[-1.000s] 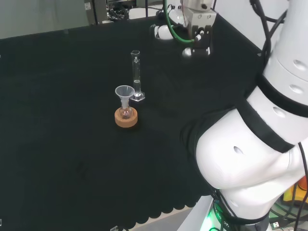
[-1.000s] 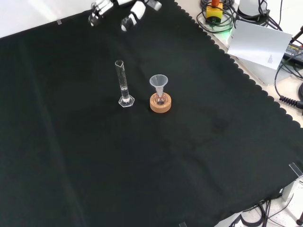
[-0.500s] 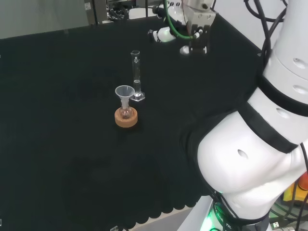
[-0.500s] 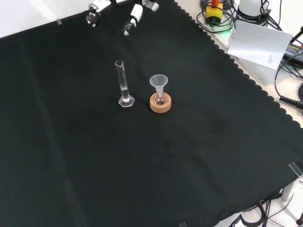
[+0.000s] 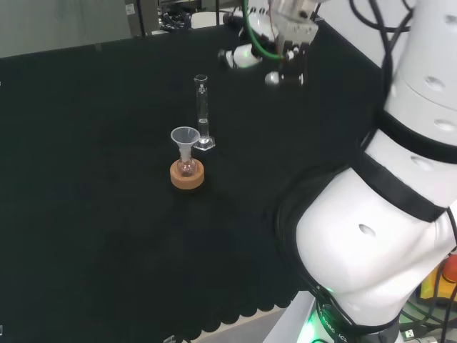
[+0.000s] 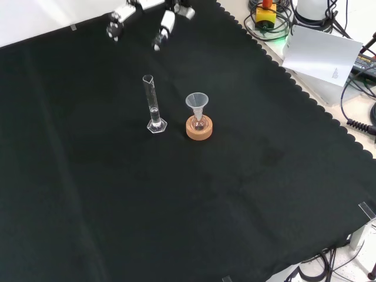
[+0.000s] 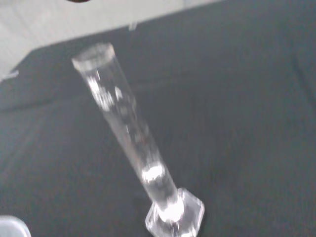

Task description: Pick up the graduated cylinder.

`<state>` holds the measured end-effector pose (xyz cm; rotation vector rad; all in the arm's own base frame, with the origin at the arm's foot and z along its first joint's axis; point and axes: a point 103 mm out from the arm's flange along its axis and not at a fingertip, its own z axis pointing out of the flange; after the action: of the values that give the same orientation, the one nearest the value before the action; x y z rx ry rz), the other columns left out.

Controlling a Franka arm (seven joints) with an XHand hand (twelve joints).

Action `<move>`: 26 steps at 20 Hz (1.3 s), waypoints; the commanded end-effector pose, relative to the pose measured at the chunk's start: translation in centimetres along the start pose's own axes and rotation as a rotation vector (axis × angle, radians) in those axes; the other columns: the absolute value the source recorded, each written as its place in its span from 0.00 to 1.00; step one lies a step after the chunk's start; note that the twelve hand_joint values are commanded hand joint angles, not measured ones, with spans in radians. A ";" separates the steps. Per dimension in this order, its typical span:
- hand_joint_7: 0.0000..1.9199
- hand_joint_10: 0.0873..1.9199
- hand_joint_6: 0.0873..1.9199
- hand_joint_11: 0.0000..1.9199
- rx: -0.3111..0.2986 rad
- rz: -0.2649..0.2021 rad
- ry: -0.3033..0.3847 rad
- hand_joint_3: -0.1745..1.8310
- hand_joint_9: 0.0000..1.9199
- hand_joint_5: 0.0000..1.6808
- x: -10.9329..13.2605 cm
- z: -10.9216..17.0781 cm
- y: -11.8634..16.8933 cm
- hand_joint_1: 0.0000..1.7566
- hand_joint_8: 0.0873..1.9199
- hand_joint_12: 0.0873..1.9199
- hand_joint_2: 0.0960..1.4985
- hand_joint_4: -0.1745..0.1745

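Graduated cylinder (image 6: 154, 108): clear, glossy glass or plastic, smooth wall, faceted foot. Funnel (image 6: 197, 103): translucent, smooth plastic. Flask stand (image 6: 199, 128): matt tan cork ring. Bench cloth (image 6: 194, 200): matt black fabric, scalloped edge. Hand (image 5: 282, 53): glossy white and black plastic

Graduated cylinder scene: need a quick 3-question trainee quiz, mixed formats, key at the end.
1. True or false: the hand is holding the graduated cylinder.
2. In the front view, what stands just right of the cylinder? A) a beaker on a red ribbed ring B) a small flask with a funnel in its neck, on a cork ring C) a capped bottle
3. Fill in: the cylinder stands ____ on its base on the black cloth.

Key
1. False: the hand is apart from the cylinder, near the cloth's far edge in the front view.
2. B
3. upright
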<state>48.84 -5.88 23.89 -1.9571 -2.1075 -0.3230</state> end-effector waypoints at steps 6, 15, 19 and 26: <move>0.16 0.28 0.00 0.16 -0.010 -0.092 0.218 0.28 0.27 0.23 -1.7 7.6 -0.5 0.46 0.28 0.69 0.47 0.47; 0.19 0.27 0.00 0.16 -0.082 -0.132 0.331 0.34 0.28 0.25 -2.1 9.6 -0.3 0.51 0.29 0.69 0.41 0.48; 0.20 0.27 0.00 0.17 -0.073 -0.144 0.361 0.36 0.29 0.27 -1.9 10.7 0.3 0.52 0.29 0.68 0.40 0.48; 0.21 0.27 0.00 0.18 -0.088 -0.173 0.439 0.37 0.31 0.29 -1.2 13.0 1.3 0.53 0.29 0.68 0.39 0.48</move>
<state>48.91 -3.89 12.07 -1.6215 -2.0081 -0.7304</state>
